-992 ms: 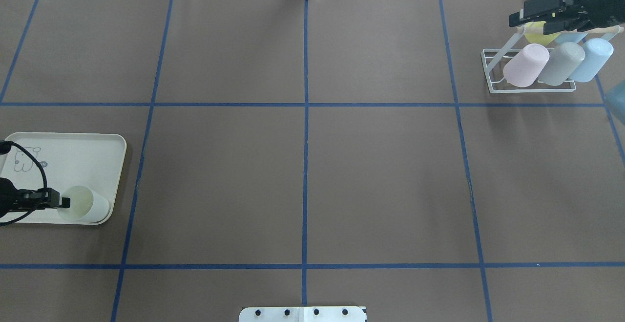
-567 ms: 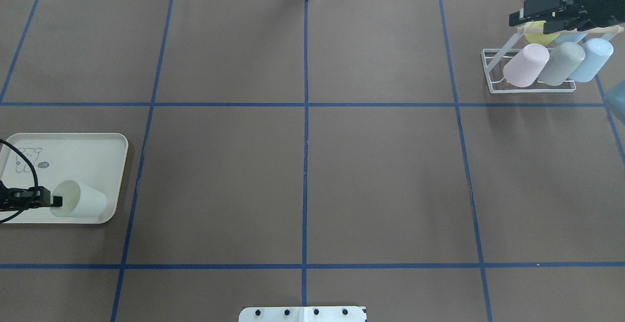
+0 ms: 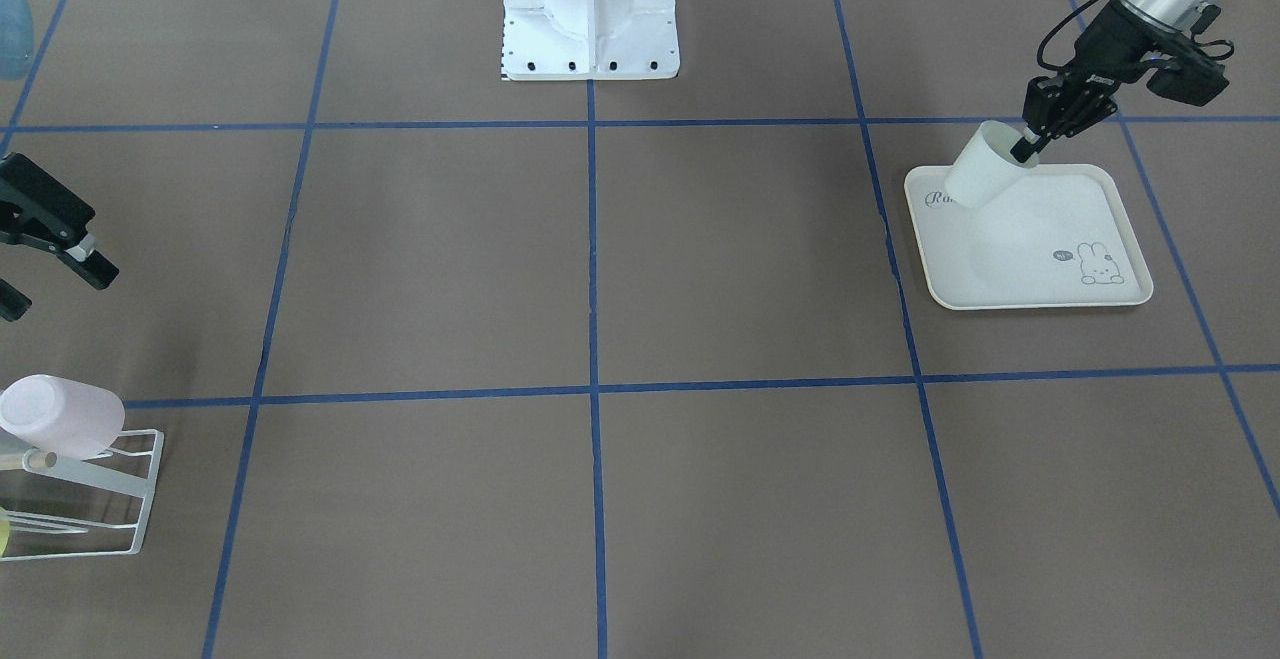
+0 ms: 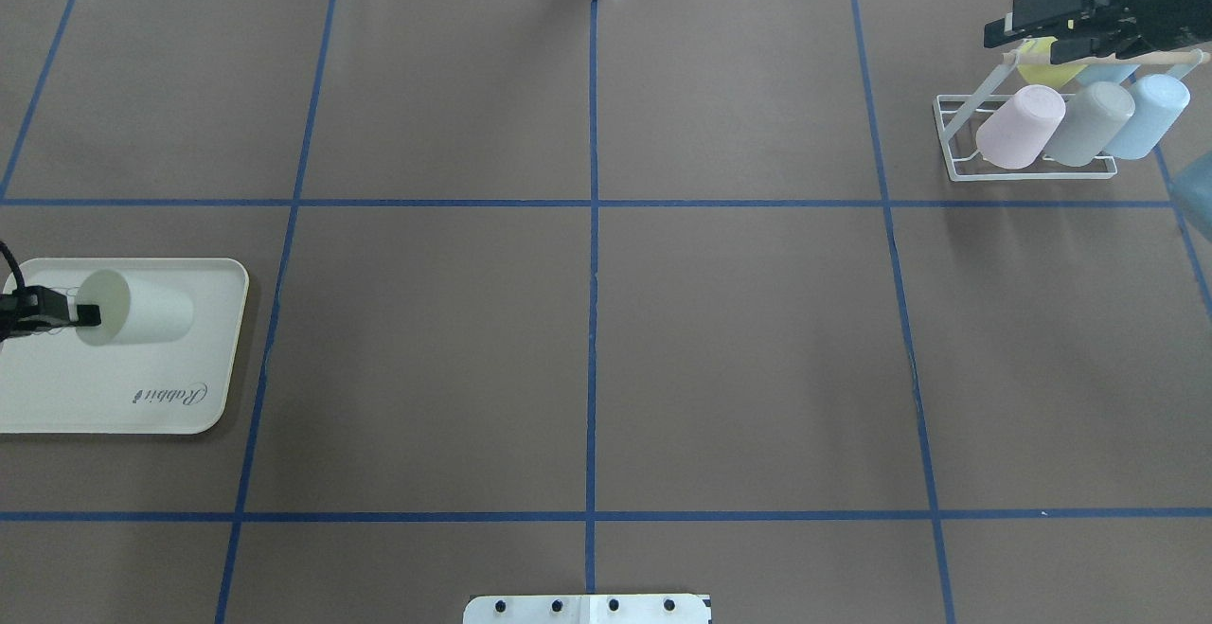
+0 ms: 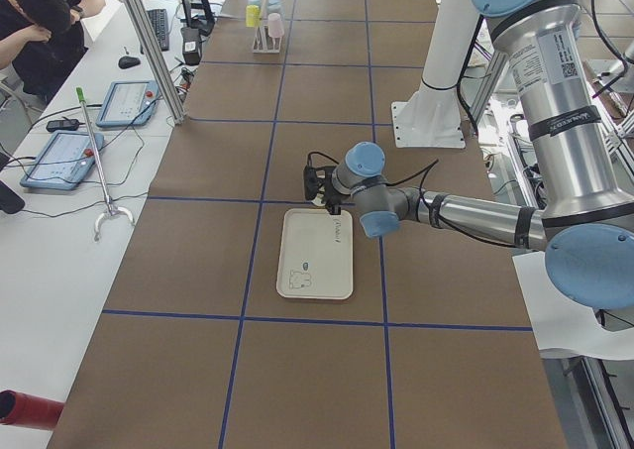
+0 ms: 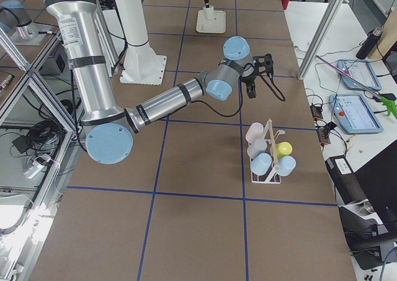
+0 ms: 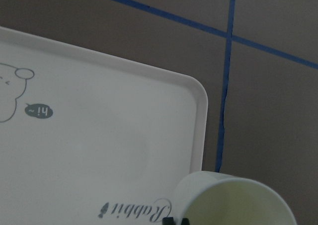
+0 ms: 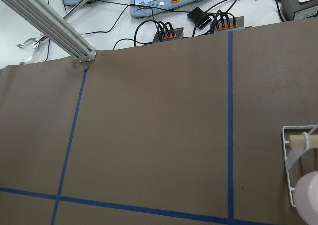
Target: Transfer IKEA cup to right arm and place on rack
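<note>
Overhead exterior | left pincer grasping one white cup | right pincer released | rack: seemingly five cups

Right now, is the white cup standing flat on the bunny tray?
No, the left gripper pinches the white cup by its rim and holds it tilted above the rabbit-print tray.

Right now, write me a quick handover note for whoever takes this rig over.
The left gripper is shut on the rim of the white cup, tilted over the tray. The right gripper is open and empty, near the rack, which holds other cups. Done: cup picked up. Left: pass it to the right gripper, then place it on the rack.
</note>
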